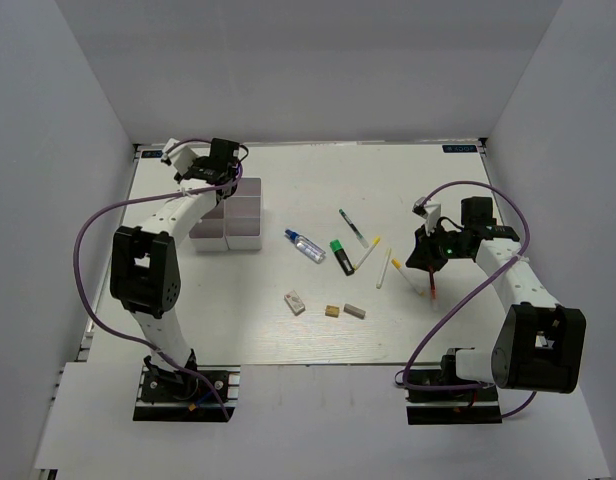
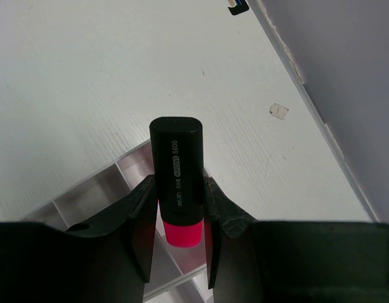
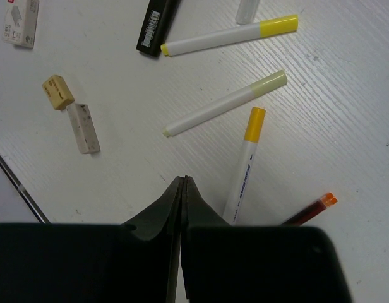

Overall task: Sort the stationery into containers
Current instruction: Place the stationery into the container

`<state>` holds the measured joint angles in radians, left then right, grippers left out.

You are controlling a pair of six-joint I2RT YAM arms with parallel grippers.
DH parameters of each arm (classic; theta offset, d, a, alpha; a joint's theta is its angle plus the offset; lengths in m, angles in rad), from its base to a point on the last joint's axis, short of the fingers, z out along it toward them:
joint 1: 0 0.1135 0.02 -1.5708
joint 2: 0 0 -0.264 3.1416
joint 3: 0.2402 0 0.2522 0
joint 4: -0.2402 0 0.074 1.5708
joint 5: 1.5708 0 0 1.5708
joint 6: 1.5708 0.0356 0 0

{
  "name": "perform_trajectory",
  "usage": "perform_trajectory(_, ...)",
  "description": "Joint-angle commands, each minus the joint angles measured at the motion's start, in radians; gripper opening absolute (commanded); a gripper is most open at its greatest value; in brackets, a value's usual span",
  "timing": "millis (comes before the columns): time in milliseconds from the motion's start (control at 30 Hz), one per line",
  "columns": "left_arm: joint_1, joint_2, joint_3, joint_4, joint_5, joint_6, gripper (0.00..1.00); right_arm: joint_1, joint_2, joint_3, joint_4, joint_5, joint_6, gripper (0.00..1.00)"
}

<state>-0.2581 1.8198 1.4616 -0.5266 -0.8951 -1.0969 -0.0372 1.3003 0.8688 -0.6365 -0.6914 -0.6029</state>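
Note:
My left gripper (image 1: 210,172) (image 2: 180,183) is shut on the black-pink marker (image 2: 176,170) and holds it over the far edge of the white divided tray (image 1: 244,232) (image 2: 93,197). My right gripper (image 1: 429,262) (image 3: 183,180) is shut and empty, above the table. Beside it lie the red pen (image 1: 429,287) (image 3: 313,209) and three white yellow-tipped sticks (image 3: 244,165) (image 3: 225,104) (image 3: 229,36). The black-green highlighter (image 1: 341,256) and the clear blue bottle (image 1: 305,246) lie mid-table. White (image 1: 295,302), tan (image 1: 331,311) and grey (image 1: 355,310) erasers lie nearer the front.
A thin pen with a green cap (image 1: 352,228) lies behind the highlighter. Grey walls close in the table on the left, back and right. A purple cable loops beside each arm.

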Motion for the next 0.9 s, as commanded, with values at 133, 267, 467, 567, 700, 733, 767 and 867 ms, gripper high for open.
perform_trajectory(133,0.003,-0.037,-0.035,0.017,-0.044,-0.017,0.33,-0.001,0.004,0.006,-0.014,-0.031,-0.005,0.05)
perform_trajectory(267,0.003,-0.037,-0.044,0.017,-0.035,-0.017,0.49,0.0,0.01,0.018,-0.02,-0.03,-0.014,0.06)
perform_trajectory(467,-0.006,-0.059,-0.053,0.036,-0.025,-0.017,0.84,-0.003,0.013,0.019,-0.026,-0.031,-0.028,0.16)
perform_trajectory(567,-0.006,-0.073,-0.053,0.049,-0.016,-0.017,0.85,0.0,0.017,0.019,-0.026,-0.036,-0.031,0.25)
perform_trajectory(700,-0.015,-0.135,-0.064,0.095,0.033,0.053,0.87,0.01,0.024,0.032,-0.04,-0.04,-0.05,0.51)
perform_trajectory(733,-0.015,-0.163,-0.052,0.096,0.054,0.067,0.87,0.017,0.03,0.042,-0.049,-0.042,-0.061,0.57)
perform_trajectory(767,-0.015,-0.18,-0.052,0.096,0.138,0.087,0.87,0.025,0.049,0.05,-0.054,-0.03,-0.064,0.64)
perform_trajectory(867,0.011,-0.253,-0.099,0.096,0.366,0.156,0.87,0.106,0.097,0.122,-0.068,-0.002,-0.069,0.66)
